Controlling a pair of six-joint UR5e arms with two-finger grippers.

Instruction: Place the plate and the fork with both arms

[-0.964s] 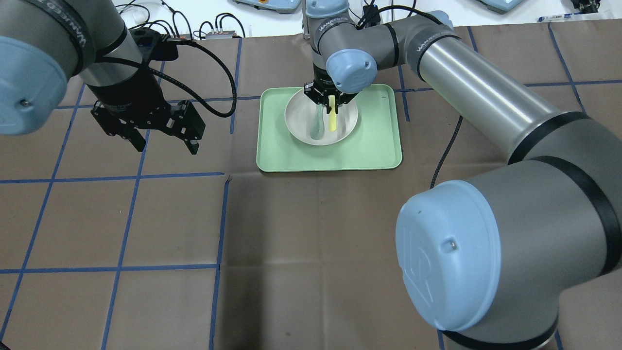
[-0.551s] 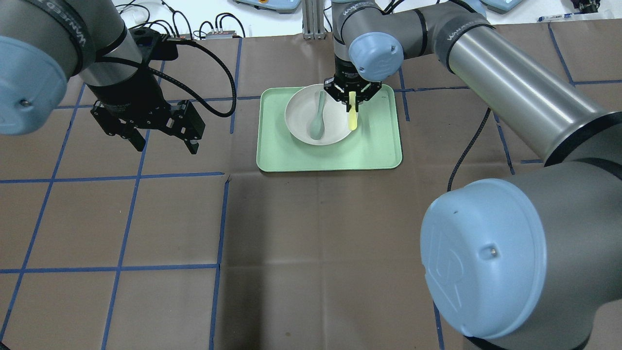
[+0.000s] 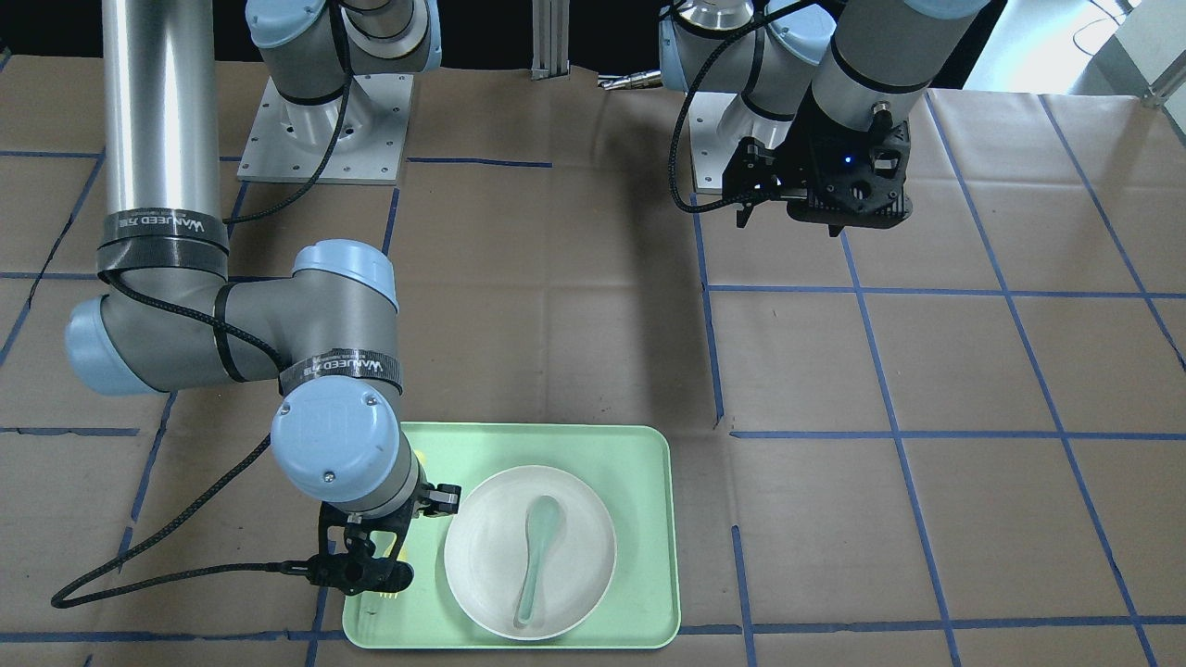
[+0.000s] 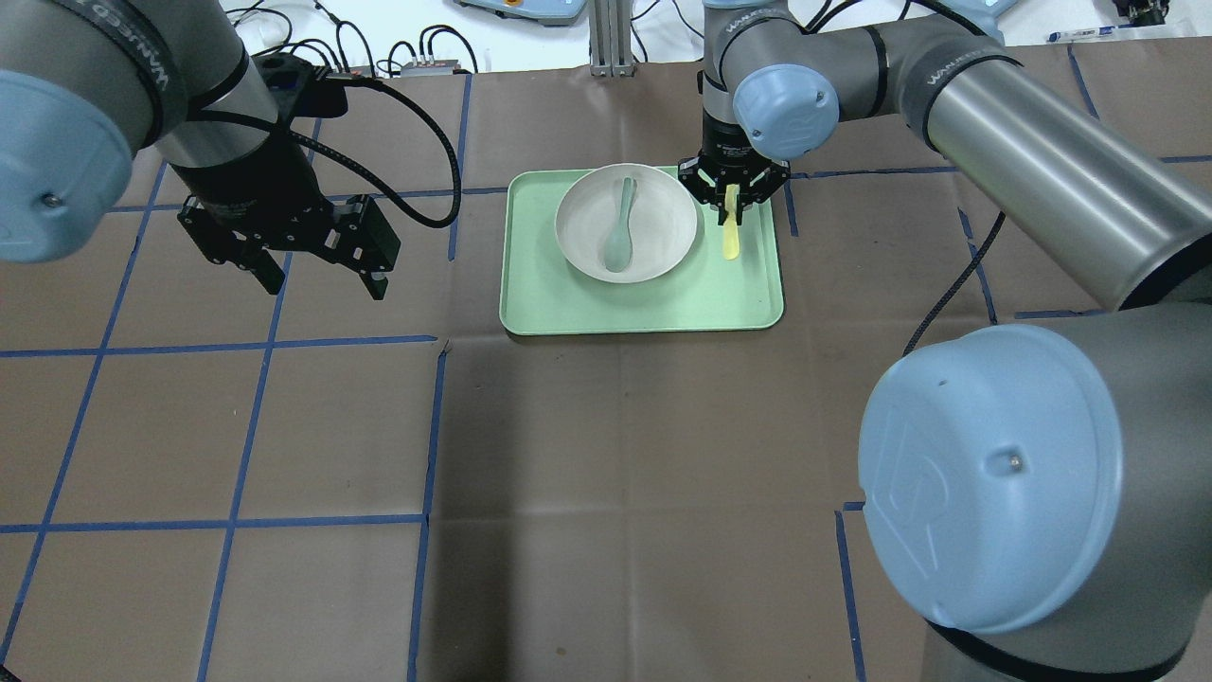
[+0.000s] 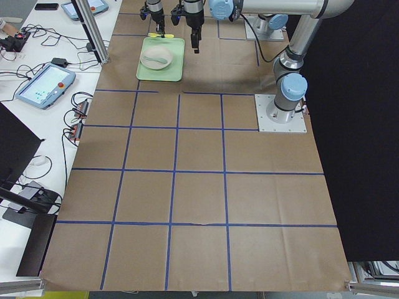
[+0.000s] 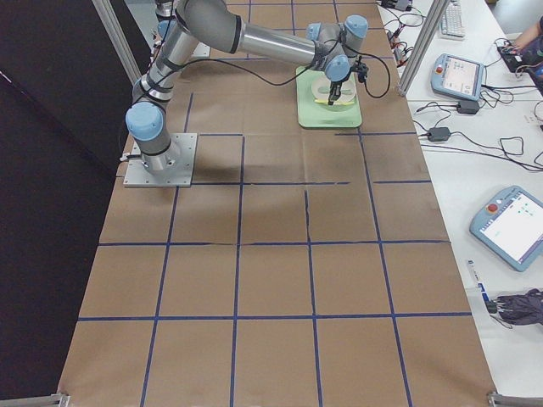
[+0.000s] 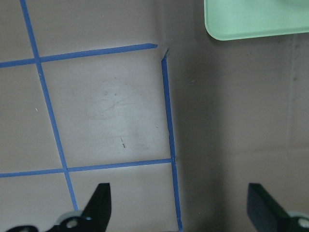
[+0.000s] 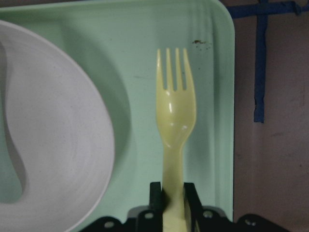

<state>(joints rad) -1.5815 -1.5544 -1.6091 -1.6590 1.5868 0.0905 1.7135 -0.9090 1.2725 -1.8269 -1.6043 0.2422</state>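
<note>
Overhead looks forward-down, front camera faces it steeply, side views distant, wrist cameras close; all share rectangular light-green tray (image 4: 644, 305).

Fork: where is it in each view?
Front-facing: fork sliver at green tray's left, rest hidden.
Overhead: in right tool, right of plate.
Exterior left: speck beyond plate.
Exterior right: speck before plate.
Left wrist: absent.
Right wrist: centre.
Landmark: green tray, in all six.

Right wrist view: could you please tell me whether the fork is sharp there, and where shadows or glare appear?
Right wrist view: the fork is sharp, with a highlight on its neck; the plate throws a soft shadow onto the tray. Overhead view: a glare streak runs along the right arm, on its silver tube.
</note>
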